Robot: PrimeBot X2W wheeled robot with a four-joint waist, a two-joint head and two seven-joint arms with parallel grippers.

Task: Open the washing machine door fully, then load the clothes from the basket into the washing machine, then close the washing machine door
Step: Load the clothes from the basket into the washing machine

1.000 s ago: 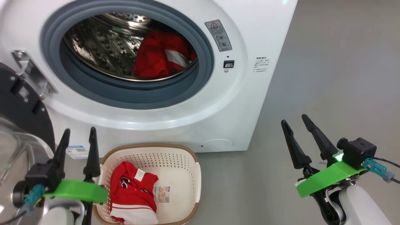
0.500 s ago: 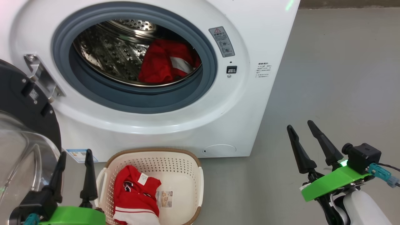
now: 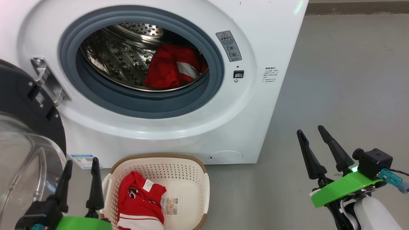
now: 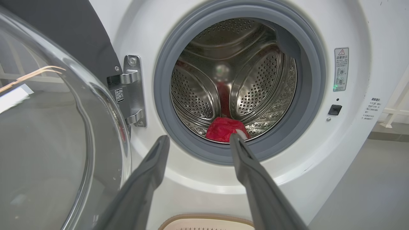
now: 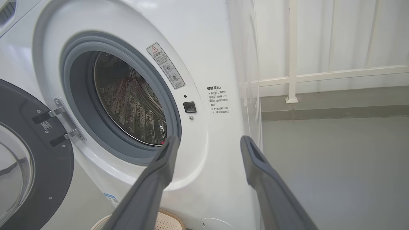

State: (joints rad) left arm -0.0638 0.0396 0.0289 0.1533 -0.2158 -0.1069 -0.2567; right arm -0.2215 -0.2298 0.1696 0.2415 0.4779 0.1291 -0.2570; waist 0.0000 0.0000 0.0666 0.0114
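The white washing machine (image 3: 243, 105) stands with its black door (image 3: 22, 105) swung wide to the left, glass bowl bulging out. One red garment (image 3: 171, 67) lies inside the steel drum (image 4: 223, 131). On the floor in front sits the cream basket (image 3: 188, 172) holding another red and white garment (image 3: 140, 201). My left gripper (image 3: 81, 163) hovers open just left of the basket, fingers pointing up toward the machine. My right gripper (image 3: 311, 131) is open over bare floor to the right of the machine. Both have nothing between their fingers (image 4: 150, 169) (image 5: 262, 169).
Grey floor (image 3: 345, 80) stretches to the right of the machine. A white railing (image 5: 319, 76) runs along the wall behind it. The open door (image 4: 48, 127) takes up the space at my left.
The head camera has shifted, so the scene sits lower and further right. My left gripper is lower in view than a second ago. Garments and basket have not moved.
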